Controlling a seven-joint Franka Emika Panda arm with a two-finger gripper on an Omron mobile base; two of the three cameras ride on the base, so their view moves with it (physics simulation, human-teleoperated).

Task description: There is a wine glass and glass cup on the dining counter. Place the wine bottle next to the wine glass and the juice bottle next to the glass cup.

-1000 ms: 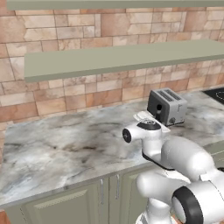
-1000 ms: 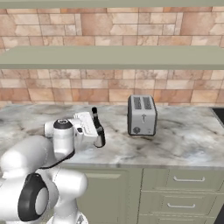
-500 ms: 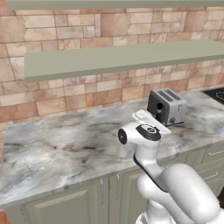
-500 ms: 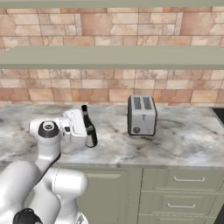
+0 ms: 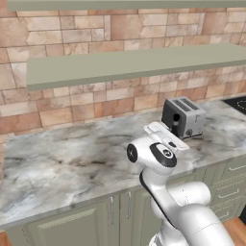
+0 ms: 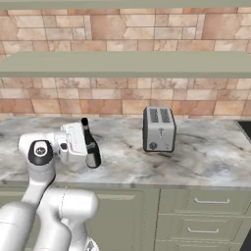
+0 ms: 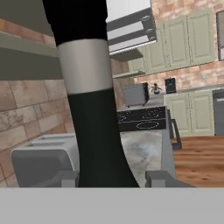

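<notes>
The wine bottle is gripped by the pincer, whose fingers are closed on its dark body, and it is held upright above the marble worktop, with the neck rising over the white hand. In the hand view the bottle is seen close up between the two finger tips, its pale label band crossing the black body. A silver toaster is set on the worktop to the right of the bottle, well apart from it, against the brick wall. A grey-green shelf is fixed along the wall above. Green cabinet doors are seen under the worktop edge.
</notes>
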